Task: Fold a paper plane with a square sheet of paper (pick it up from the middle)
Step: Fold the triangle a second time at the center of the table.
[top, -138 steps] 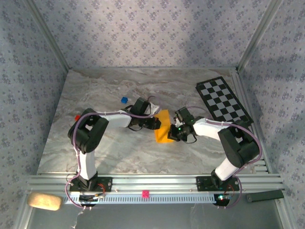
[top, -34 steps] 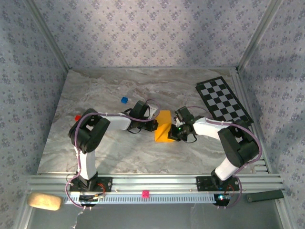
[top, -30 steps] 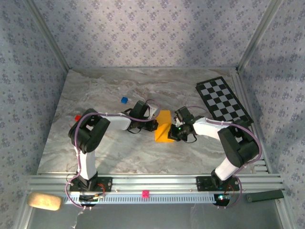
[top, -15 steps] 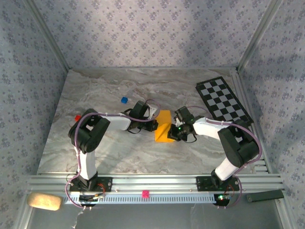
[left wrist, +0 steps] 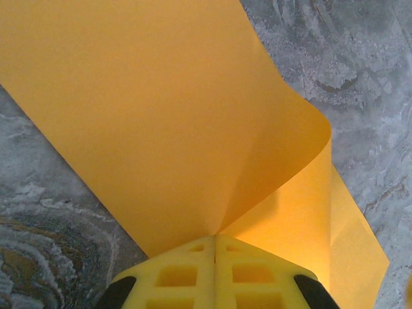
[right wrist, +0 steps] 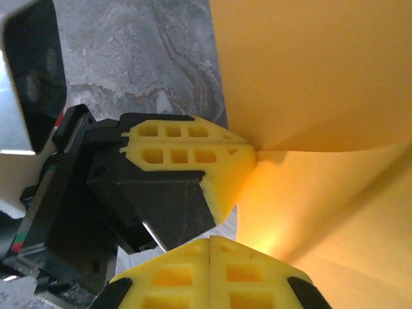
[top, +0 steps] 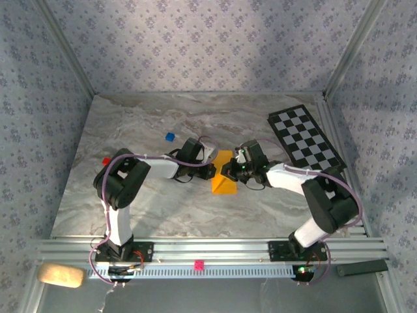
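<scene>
While curled, paper (left wrist: 161, 116) in clamped left pincer (left wrist: 214, 239)

We log: square sheet of paper (top: 222, 184) orange-yellow; checkered board (top: 305, 139) black-and-white; table (top: 150, 202) grey-marbled; cube (top: 170, 137) blue.

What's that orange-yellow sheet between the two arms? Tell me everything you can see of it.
The sheet of paper is thin, plain orange-yellow. It rests on the grey marbled table, partly folded, one flap curling up and over. The left claw is shut on its edge, where the layers meet. The right claw is shut close beside that; whether it grips the paper is unclear.
</scene>
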You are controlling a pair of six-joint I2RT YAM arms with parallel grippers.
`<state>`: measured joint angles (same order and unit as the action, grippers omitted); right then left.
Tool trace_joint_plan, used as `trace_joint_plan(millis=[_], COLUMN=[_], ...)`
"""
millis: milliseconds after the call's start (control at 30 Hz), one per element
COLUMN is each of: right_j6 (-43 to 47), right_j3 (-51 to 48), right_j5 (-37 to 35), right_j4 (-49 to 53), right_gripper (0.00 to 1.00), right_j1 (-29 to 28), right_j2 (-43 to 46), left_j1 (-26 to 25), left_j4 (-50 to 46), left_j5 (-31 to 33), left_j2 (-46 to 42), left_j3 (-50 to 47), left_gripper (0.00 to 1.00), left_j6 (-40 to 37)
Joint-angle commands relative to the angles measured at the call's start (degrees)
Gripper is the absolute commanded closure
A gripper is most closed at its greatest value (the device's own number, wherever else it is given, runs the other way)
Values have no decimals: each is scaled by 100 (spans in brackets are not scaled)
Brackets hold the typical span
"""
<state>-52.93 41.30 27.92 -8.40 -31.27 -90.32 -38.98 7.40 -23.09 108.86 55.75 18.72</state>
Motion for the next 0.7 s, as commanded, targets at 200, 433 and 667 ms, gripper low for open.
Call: trace_joint_plan(millis=[200,433,667], right_j6=[-596,-604,-612], right_j3=[89,-54,-218], right_j5=[183,157,153], right_j4=[-660,-705,-831], right_gripper=[100,100,100], right_j1=[-187,-155,-108], right_j2=[-612,-693,-790], left_j1=[32,37,37], left_j4=[-248,-301,-323], left_j5=[99,88,55], left_j2=[21,49,99], left_j3=[-68,-29,11], left_gripper=[100,100,100], left_j6=[-52,-87,-96])
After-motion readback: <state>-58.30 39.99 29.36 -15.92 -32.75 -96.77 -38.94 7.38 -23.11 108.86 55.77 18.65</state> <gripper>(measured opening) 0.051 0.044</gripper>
